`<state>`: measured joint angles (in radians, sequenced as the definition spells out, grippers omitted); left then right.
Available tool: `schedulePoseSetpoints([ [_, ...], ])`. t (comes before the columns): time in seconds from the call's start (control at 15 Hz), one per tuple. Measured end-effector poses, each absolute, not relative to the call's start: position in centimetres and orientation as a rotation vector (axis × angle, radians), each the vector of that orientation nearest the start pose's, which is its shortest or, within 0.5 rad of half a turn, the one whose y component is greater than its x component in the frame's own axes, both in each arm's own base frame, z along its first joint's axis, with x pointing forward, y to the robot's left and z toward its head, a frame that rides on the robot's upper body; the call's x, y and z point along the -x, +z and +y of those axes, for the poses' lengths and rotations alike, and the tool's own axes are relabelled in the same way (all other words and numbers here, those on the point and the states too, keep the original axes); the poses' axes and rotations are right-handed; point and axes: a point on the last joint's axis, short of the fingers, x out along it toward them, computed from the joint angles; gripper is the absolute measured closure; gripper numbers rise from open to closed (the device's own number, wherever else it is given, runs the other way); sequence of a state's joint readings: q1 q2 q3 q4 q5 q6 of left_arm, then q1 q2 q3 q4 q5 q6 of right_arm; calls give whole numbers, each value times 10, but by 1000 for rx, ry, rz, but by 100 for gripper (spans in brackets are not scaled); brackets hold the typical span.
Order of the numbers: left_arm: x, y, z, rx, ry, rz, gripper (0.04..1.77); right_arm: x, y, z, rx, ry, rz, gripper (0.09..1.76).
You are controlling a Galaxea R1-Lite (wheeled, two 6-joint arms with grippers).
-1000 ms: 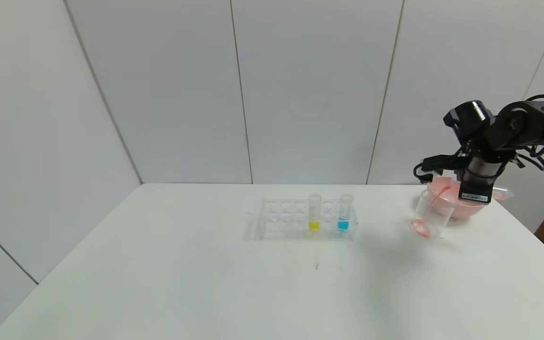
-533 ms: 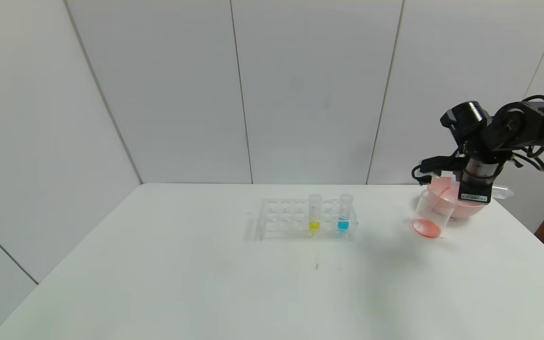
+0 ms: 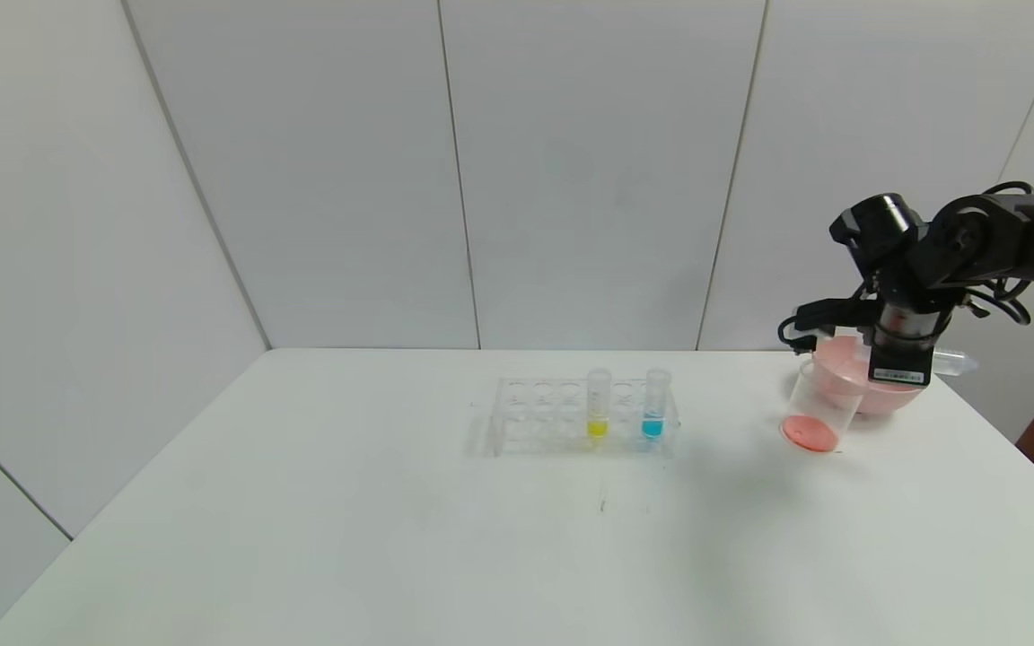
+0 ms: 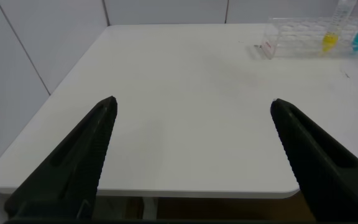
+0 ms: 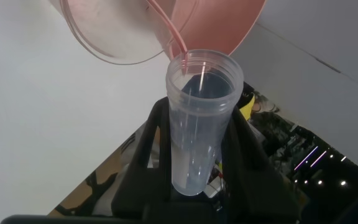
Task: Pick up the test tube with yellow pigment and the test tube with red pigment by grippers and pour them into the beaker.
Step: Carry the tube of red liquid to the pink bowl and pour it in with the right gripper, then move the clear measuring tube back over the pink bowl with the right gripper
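Head view, right gripper [image 3: 901, 352]: held above the far right part of the white table [image 3: 391, 538], over the beaker [image 3: 824, 408] and in front of the pink bowl [image 3: 885, 395]; it is clenched around the test tube with red pigment [image 3: 950, 363], which lies roughly level, its pointed tip sticking out to the right.
Right wrist view, tube: the test tube with red pigment [image 5: 201, 118] sits between the black fingers [image 5: 247, 155], looks almost drained, and a thin orange-red stream runs from its rim toward the beaker [image 5: 114, 37].
Beaker: stands upright on the table, just in front of the bowl, with a layer of orange-red liquid in its base.
Test tube with yellow pigment [image 3: 599, 404]: upright in the clear tube rack [image 3: 535, 417] near the table's middle, well apart from the beaker.
Blue-tipped tube [image 3: 654, 404]: upright in the same rack, just to the right of the yellow one.
Left gripper [image 4: 191, 155]: seen only in the left wrist view, parked near the table's front edge, fingers spread wide and empty; its exact place is hard to judge.
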<state>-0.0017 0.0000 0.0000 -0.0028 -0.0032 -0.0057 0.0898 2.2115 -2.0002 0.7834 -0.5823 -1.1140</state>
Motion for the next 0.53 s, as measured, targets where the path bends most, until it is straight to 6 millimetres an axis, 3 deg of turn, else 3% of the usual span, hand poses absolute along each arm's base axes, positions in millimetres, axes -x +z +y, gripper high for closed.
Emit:
schedulePoseSetpoints([
  [0.53,23,76,0,6,-4,-3,5,-420,196,27,1355,113,1131,133],
])
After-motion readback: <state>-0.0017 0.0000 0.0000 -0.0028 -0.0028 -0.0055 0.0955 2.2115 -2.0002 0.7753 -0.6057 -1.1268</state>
